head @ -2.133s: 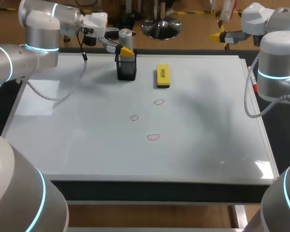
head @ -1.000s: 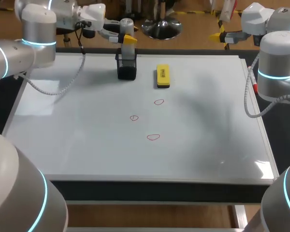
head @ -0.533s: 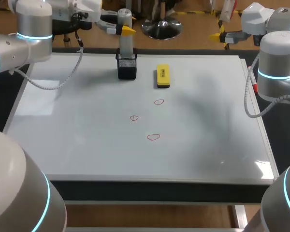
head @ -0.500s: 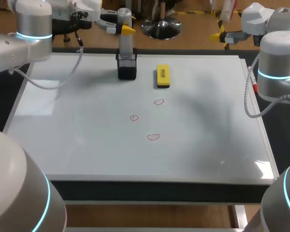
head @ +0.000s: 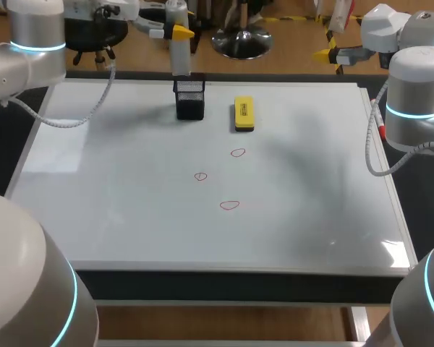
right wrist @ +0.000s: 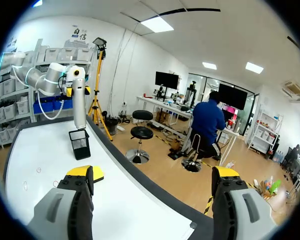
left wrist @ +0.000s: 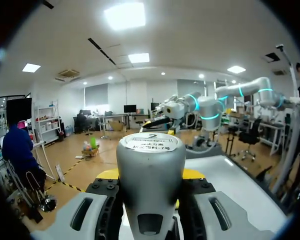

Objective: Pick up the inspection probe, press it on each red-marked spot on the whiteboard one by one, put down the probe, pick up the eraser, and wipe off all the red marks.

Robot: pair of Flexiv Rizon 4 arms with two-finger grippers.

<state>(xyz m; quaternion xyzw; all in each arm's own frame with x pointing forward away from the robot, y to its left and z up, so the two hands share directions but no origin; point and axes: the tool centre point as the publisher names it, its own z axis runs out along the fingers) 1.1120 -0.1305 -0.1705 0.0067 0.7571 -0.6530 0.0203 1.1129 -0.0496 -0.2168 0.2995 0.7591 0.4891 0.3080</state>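
inspection probe: grey, upright, clamped near its upper part between the yellow-tipped fingers of the left gripper. its lower end is seen right at the mouth of the black mesh holder. whether the tip is wholly clear of the rim cannot be told.

holder taken as landmark.
- eraser: yellow, laid flat just beside the holder, on the right arm's side.
- red rings, all on the whiteboard, on the robot's side of the holder: nearest mark, middle mark, farthest mark. none is touched by anything.
- right gripper: fingers spread wide, nothing between them. it is held well apart from the holder, past the eraser and off the board's edge.

step judged: probe being drawn out of the holder, pressing not yet begun.

for a clean step, the probe is best raised straight up until the tip is plainly above the rim. only then should sideways travel be started, or the light holder may be dragged or tipped. the grip sits high on the shaft, so each press should be brought down vertically and gently, lest the probe be tilted or slid in the fingers. the mark nearest the holder is best taken first, with the eraser given room.
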